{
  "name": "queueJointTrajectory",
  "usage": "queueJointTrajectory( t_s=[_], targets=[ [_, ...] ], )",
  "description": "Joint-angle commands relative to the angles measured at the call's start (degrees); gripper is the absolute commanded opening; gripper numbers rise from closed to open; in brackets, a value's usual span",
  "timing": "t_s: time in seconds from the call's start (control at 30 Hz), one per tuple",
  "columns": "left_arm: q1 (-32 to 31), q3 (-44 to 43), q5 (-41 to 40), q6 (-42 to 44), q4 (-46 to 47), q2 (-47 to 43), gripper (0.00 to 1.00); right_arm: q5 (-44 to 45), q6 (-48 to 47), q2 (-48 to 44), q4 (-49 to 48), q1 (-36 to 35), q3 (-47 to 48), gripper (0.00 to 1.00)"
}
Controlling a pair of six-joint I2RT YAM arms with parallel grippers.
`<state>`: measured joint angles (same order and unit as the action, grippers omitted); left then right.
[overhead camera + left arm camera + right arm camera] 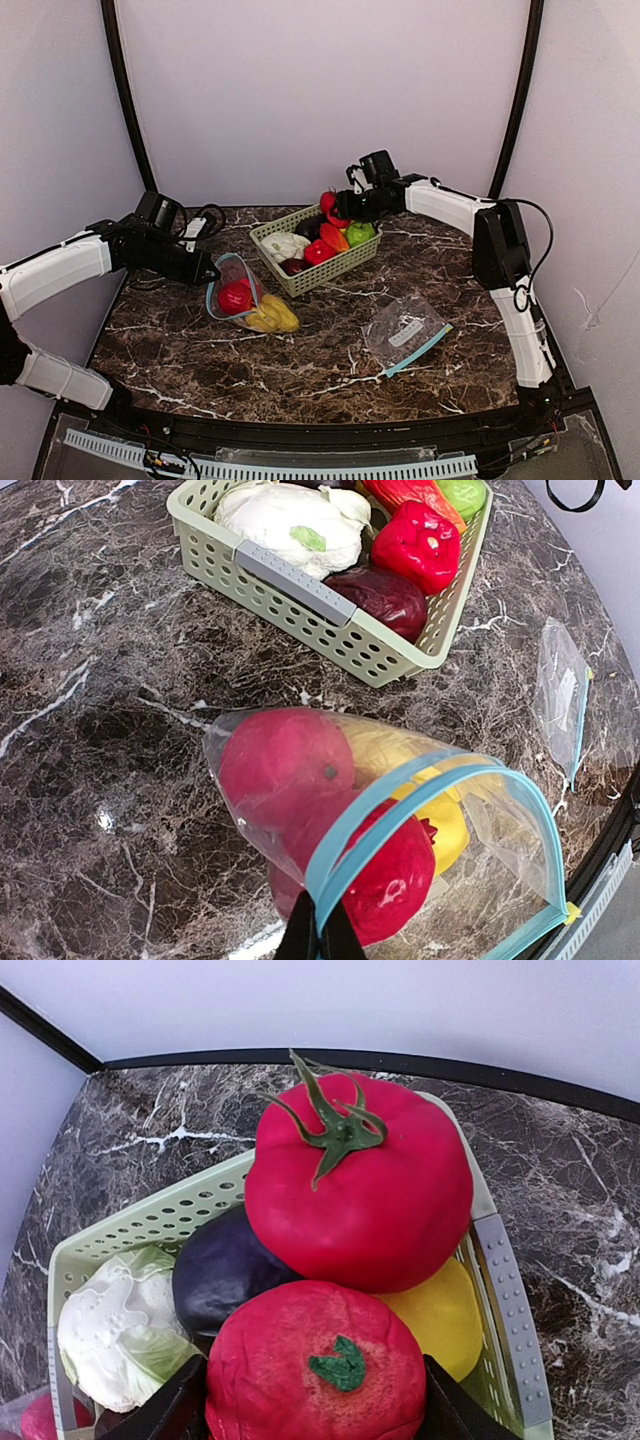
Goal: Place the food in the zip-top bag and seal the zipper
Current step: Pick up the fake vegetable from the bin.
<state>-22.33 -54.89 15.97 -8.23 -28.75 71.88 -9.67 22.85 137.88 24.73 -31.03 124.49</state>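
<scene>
The zip-top bag (pixel 240 292) lies left of the basket with its blue-zippered mouth (pixel 400 800) held up and open. My left gripper (pixel 318 932) is shut on the bag's rim at the near corner. Inside it are two red fruits (pixel 285 760) and a yellow one (pixel 445 825). The pale green basket (pixel 330 272) holds more food: a cabbage (pixel 115 1330), a dark purple piece (pixel 225 1270), a stemmed tomato (pixel 360 1200) and a yellow piece (pixel 445 1320). My right gripper (pixel 315 1390) is at the basket's far end, its black fingers pressed against both sides of a round red fruit (pixel 315 1355).
A second flat zip-top bag (pixel 405 332) with a blue edge lies on the marble table (pixel 300 370) to the right front of the basket. A red pepper (pixel 420 545) and a green piece (pixel 360 233) also sit in the basket. Walls close in the back and sides.
</scene>
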Motion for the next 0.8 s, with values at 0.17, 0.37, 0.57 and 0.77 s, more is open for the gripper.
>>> queueJointTrajectory(
  t_s=[0.17, 0.37, 0.57, 0.77],
  targets=[
    [0.44, 0.67, -0.09, -0.14, 0.04, -0.96, 0.01, -1.18, 0.47, -2.69, -1.67, -0.36, -0.53, 0.57],
    [0.42, -1.53, 1.85, -4.31, -1.20, -0.92, 0.01, -2.64, -2.59, -9.17, -1.21, -0.42, -2.17, 0.53],
    [0.23, -2.63, 6.21, -10.04, -3.70, -1.81, 0.01, -5.44, -6.36, -18.05, -3.55, -1.62, -10.53, 0.51],
    [-1.16, -1.96, 6.50, -14.52, -4.01, -4.42, 0.01, -7.33, -12.31, -29.15, -7.68, -5.96, -21.92, 0.52]
  ],
)
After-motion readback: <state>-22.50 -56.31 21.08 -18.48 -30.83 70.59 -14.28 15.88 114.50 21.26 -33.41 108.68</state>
